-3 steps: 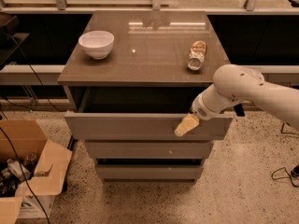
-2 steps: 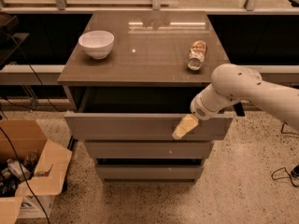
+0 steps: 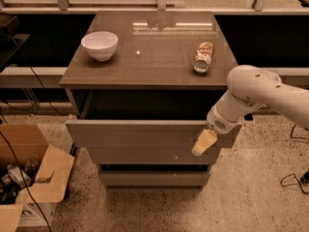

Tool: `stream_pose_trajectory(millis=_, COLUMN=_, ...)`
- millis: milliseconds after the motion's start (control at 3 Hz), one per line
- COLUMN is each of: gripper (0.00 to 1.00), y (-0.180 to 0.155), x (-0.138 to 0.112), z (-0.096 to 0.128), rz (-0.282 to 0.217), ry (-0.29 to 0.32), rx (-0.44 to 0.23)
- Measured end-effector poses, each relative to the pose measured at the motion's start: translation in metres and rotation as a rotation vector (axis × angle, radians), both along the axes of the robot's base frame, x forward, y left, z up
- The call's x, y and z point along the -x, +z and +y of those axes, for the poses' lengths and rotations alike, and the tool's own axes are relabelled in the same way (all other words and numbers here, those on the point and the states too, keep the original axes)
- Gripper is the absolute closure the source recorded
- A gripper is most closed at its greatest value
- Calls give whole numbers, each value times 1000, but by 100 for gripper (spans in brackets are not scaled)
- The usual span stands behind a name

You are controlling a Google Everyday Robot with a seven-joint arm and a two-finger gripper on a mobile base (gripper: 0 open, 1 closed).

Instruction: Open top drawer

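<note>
The top drawer point(image 3: 140, 133) stood partly out beneath the desk's point(image 3: 154, 66) front edge. The end effector point(image 3: 204, 142) was at the panel's right end; we could not tell whether it was open or closed. We judged that an off-centre pull could skew and jam the drawer, or slip off its handleless front. We counted three drawers, one bowl point(image 3: 100, 45) near the left edge and one can point(image 3: 203, 57) near the right.

Dim warm light, glare on the tabletop point(image 3: 154, 57), pincer point(image 3: 204, 143) lit pale at the top drawer point(image 3: 135, 133) front
</note>
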State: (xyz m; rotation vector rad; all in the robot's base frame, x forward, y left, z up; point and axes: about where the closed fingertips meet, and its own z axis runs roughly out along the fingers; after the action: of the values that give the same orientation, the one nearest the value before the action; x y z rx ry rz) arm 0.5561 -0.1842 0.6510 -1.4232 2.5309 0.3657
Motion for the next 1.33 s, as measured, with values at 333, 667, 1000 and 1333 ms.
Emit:
stream_pose_trajectory(millis=333, gripper=49, y=1, x=0, z=0, rz=0, ry=0, rx=0)
stream_pose_trajectory(millis=667, gripper=48, y=4, x=0, z=0, rz=0, ry=0, rx=0)
stream_pose_trajectory(millis=1000, gripper=24, y=4, x=0, z=0, rz=0, ry=0, rx=0)
stream_pose_trajectory(millis=1333, gripper=2, y=2, x=1, z=1, rz=3, ry=2, rx=0)
